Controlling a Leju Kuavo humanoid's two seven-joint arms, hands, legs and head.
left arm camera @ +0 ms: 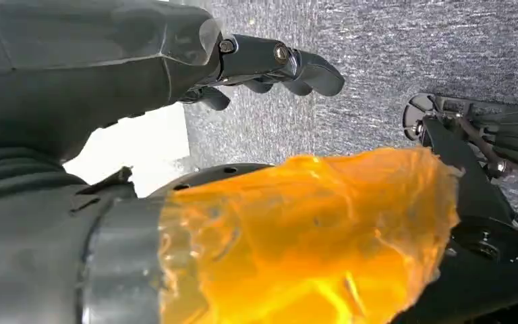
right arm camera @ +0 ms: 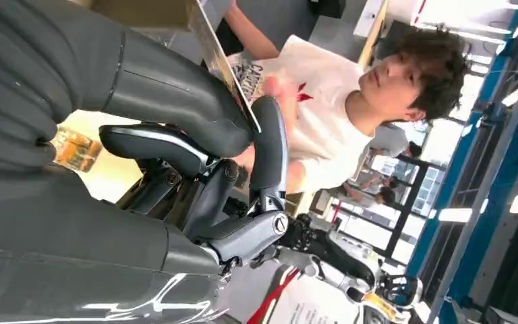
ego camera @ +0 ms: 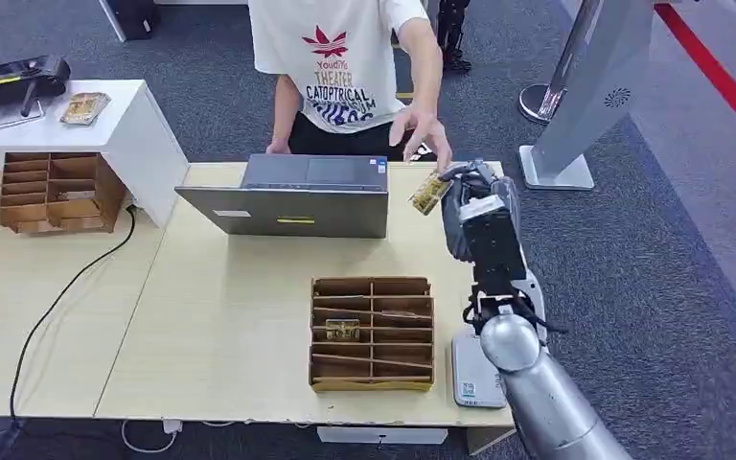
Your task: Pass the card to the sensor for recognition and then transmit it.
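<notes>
My right hand (ego camera: 477,213) is raised over the table's far right corner and pinches a small yellow patterned card (ego camera: 427,195) at its far side. In the right wrist view the card (right arm camera: 224,67) shows edge-on between the thumb and a dark finger (right arm camera: 270,145). A person in a white T-shirt (ego camera: 345,57) stands behind the table, one hand (ego camera: 424,129) reaching down to just above the card; I cannot tell whether it touches. A flat white sensor box (ego camera: 472,376) lies at the table's near right edge, below my arm. My left hand (left arm camera: 175,61) hangs over grey carpet, holding nothing.
A grey laptop (ego camera: 297,196) stands open at the table's far edge, left of the card. A cardboard sorter (ego camera: 372,333) with another card (ego camera: 342,331) in it sits in front of me. A second sorter (ego camera: 53,192) is on the left table. A white stand (ego camera: 585,86) rises at the right.
</notes>
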